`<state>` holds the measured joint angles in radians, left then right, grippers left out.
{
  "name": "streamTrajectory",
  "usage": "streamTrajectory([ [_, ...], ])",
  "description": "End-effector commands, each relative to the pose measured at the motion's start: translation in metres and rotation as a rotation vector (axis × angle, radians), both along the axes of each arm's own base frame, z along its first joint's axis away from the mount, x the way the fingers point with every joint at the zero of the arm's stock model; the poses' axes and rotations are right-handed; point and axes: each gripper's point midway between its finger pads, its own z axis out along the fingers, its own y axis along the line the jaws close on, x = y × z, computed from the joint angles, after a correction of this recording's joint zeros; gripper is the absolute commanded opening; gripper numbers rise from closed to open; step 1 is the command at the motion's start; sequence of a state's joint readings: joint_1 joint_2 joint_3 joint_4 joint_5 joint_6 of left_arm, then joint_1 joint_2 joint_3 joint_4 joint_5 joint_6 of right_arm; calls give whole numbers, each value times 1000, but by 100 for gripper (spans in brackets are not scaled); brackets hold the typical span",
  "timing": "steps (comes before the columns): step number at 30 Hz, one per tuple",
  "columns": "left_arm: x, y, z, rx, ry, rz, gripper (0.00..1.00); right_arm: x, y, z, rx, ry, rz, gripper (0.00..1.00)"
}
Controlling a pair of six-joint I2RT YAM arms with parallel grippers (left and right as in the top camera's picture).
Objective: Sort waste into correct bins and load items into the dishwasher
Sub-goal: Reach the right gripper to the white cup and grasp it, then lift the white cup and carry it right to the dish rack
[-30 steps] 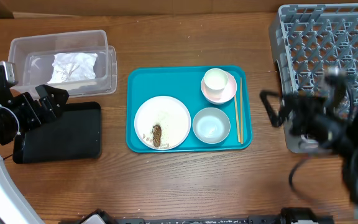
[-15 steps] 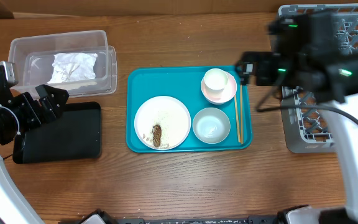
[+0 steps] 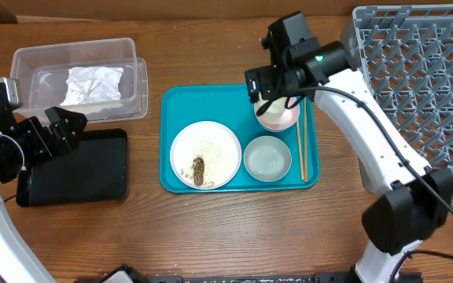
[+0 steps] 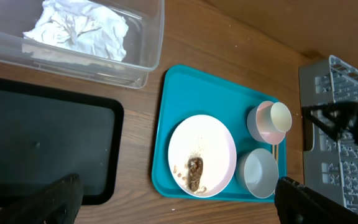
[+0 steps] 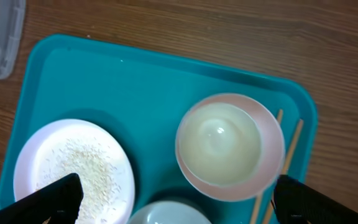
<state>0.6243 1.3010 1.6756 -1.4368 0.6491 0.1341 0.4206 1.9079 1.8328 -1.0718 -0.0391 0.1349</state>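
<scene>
A teal tray holds a white plate with rice and a brown lump, a grey-blue bowl, a white cup on a pink saucer and chopsticks. My right gripper is open and empty just above the cup. My left gripper is open and empty over the black tray. The white napkin lies in the clear tub. The grey rack stands at the right. No red wrapper is in view.
In the left wrist view, the plate, bowl, cup and rack lie ahead, with the tub and black tray to the left. Bare wooden table surrounds the trays.
My right arm has swung from the rack side at the right across to above the cup on the teal tray. My left arm has not moved.
</scene>
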Motion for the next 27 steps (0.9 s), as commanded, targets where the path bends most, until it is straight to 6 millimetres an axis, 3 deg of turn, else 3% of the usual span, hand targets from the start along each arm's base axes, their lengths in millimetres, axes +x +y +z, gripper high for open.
streamTrajectory([
  [1, 0, 2, 2, 17, -8, -6, 100, 13, 15, -18, 45, 29, -19, 96],
  [4, 0, 2, 2, 17, -8, -6, 100, 19, 17, -41, 48, 70, -75, 74],
  [5, 0, 2, 2, 17, -8, -6, 100, 21, 18, -45, 54, 79, -93, 71],
  [10, 0, 2, 2, 17, -8, -6, 100, 29, 15, -67, 20, 90, -161, 68],
  [16, 0, 2, 2, 16, -8, -6, 100, 30, 21, -84, -12, 97, -201, 54],
  [21, 0, 2, 2, 17, -8, -6, 100, 30, 15, -102, -107, 81, -273, 50],
  [27, 0, 2, 2, 17, -8, -6, 100, 29, 21, -103, -128, 61, -266, 49],
])
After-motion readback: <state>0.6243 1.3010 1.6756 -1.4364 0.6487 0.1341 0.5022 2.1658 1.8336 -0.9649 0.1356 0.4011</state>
